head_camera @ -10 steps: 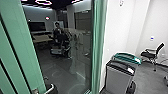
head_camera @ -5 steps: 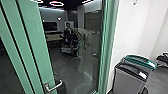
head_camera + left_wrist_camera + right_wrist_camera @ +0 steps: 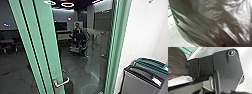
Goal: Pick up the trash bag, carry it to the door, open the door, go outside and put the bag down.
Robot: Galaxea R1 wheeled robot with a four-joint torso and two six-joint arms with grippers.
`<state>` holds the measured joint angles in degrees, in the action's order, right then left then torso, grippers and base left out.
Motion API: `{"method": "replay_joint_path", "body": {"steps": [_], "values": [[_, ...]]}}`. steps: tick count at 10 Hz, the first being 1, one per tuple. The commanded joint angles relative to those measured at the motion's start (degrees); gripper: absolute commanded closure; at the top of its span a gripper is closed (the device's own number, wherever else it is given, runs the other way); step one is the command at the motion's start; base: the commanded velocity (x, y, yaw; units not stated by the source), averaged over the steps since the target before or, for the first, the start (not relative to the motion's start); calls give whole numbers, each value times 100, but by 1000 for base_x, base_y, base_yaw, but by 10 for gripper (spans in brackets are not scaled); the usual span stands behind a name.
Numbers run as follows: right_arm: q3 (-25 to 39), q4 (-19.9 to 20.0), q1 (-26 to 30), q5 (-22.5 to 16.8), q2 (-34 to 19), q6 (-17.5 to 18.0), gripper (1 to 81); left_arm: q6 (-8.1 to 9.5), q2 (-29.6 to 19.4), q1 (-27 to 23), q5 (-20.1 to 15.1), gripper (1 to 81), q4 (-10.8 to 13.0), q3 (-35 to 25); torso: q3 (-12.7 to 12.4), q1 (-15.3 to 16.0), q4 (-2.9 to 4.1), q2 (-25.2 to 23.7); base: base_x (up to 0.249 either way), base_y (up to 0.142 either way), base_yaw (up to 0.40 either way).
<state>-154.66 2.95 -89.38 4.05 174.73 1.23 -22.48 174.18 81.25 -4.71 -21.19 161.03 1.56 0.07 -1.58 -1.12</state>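
Trash bag (image 3: pixel 209 22) of dark, glossy plastic bulks close before the left wrist camera, with its side also in the right wrist view, so the left arm looks nearer to it. Whether either pincer is apart, together or clamped on it, I cannot tell. Opening the green-framed door (image 3: pixel 46 37) would turn on its lever handle (image 3: pixel 65 82), at seven o'clock in the head view, long axis pointing between two and three.

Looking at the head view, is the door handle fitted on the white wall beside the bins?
No, the handle is mounted on the green door frame.
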Motion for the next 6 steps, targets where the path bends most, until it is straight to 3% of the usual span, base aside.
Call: {"method": "replay_joint_path", "body": {"steps": [1,3,6], "values": [[761,22,223,-255,-347,-35,10,-37,-278,-324,-338,811,53,-431,0,0,0,0,0,0,260],[1159,21,232,-255,-550,-35,10,-37,-454,-324,-338,811,53,-739,0,0,0,0,0,0,261],[1589,4,240,-264,-779,-35,10,-37,-454,-325,-338,811,45,-739,0,0,0,0,0,0,261]]}}
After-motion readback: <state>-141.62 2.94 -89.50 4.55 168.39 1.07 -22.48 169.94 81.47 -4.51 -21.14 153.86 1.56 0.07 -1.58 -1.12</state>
